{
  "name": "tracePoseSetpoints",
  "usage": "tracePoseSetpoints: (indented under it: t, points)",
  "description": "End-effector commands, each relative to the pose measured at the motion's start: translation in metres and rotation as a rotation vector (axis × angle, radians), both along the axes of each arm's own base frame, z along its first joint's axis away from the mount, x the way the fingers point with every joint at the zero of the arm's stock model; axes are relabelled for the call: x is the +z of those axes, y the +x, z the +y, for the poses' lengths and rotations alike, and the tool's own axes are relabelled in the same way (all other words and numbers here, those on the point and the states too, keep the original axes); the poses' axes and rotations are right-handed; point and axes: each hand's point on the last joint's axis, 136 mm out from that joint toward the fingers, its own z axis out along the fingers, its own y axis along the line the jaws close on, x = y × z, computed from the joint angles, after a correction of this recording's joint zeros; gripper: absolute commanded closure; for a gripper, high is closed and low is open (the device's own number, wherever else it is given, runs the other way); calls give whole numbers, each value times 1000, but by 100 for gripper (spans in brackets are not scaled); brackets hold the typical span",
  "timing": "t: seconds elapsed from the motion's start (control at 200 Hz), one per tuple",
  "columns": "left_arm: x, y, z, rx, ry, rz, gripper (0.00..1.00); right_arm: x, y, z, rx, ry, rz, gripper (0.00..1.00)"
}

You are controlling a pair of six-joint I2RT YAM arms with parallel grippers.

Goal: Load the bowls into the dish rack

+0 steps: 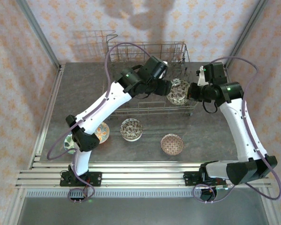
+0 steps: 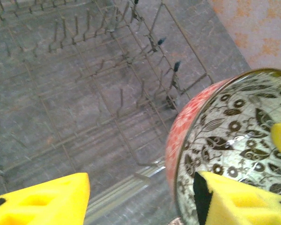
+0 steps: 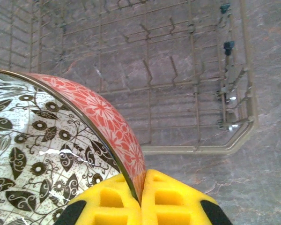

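Observation:
A bowl (image 1: 179, 92), orange-red floral outside and black-on-white leaf pattern inside, hangs tilted on edge over the near right part of the dish rack (image 1: 145, 47). My right gripper (image 1: 191, 91) is shut on its rim; in the right wrist view the yellow pads (image 3: 143, 197) pinch the rim of the bowl (image 3: 51, 136) above the dish rack (image 3: 196, 149). My left gripper (image 1: 167, 88) is open. Its jaws (image 2: 145, 197) straddle the rim of the bowl (image 2: 225, 136), the left pad well clear of the outside wall. The wire tines of the dish rack (image 2: 131, 70) lie below.
Three more bowls sit on the grey table in front of the rack: one cream-patterned (image 1: 131, 129), one brown-patterned (image 1: 172, 144), one orange-centred (image 1: 102, 131) beside the left arm. A teal bowl (image 1: 68, 144) peeks out behind that arm's elbow.

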Motion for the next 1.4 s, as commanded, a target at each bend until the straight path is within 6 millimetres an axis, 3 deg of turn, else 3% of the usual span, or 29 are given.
tracePoseSetpoints:
  t: [0.0,0.115,0.275,0.465,0.656,0.751,0.846,1.031,1.396]
  points:
    - [56,1,43,52,-67,-107,34,25,24,-15,-129,-50,-99,100]
    - [66,4,92,122,-67,-137,32,29,41,-27,-239,-126,-140,100]
    - [59,4,174,257,-77,-134,30,25,61,-37,-351,-250,-145,100]
    - [35,-4,263,428,-128,-93,29,16,90,-34,-386,-416,-145,100]
    - [0,-11,319,554,-124,-18,29,7,113,-24,-364,-482,-118,100]
    - [-25,-17,336,608,-115,33,30,5,123,-17,-337,-484,-122,100]
    - [-51,-21,344,616,-91,102,32,8,128,-24,-392,-564,-144,100]
    - [-101,-16,342,595,-59,237,33,8,130,-31,-461,-804,-151,100]
    - [-151,-2,332,544,-62,387,35,6,124,-41,-508,-992,-140,100]
